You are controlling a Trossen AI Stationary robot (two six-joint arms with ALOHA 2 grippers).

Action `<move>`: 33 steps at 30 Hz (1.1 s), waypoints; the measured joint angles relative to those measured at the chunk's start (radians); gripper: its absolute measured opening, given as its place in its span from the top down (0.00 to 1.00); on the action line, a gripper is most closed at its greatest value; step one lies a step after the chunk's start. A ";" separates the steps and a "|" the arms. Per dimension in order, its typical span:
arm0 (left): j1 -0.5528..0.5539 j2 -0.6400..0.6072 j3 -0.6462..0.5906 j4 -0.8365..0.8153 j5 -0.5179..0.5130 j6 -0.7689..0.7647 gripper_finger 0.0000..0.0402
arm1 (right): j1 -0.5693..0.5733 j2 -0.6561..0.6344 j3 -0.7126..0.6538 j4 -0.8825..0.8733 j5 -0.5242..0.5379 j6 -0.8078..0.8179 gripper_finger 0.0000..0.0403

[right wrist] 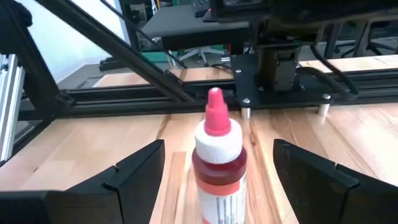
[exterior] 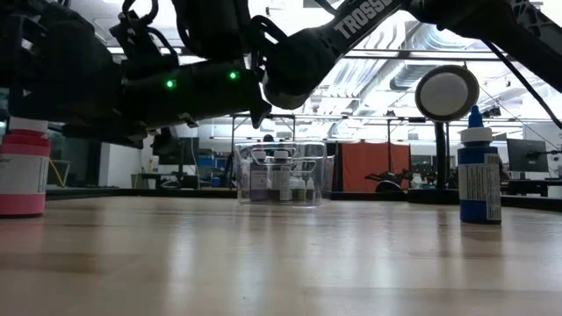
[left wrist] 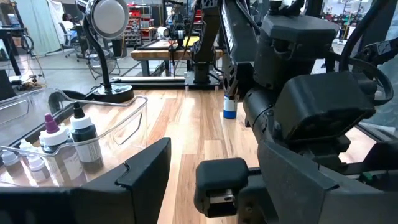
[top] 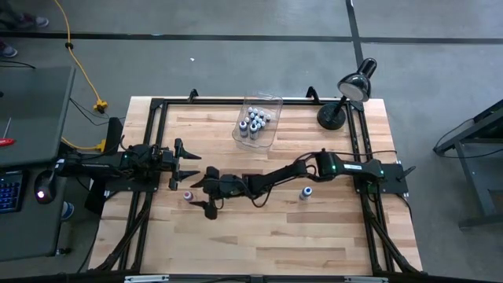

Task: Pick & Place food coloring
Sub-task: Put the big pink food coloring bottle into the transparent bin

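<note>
While open, right gripper [right wrist: 214,180], flanking pink bottle [right wrist: 217,163]

Upright pink bottle [right wrist: 218,163], blue bottle [top: 306,193] apart

TEXT: white letters "TROSS", cut off | ON: dark robot arm link [exterior: 351,22], low view | OTHER: small print on bottle labels illegible
</note>
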 joint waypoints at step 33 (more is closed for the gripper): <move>0.000 0.000 0.000 0.000 0.000 0.000 0.41 | -0.014 0.082 0.177 -0.123 -0.077 -0.019 0.29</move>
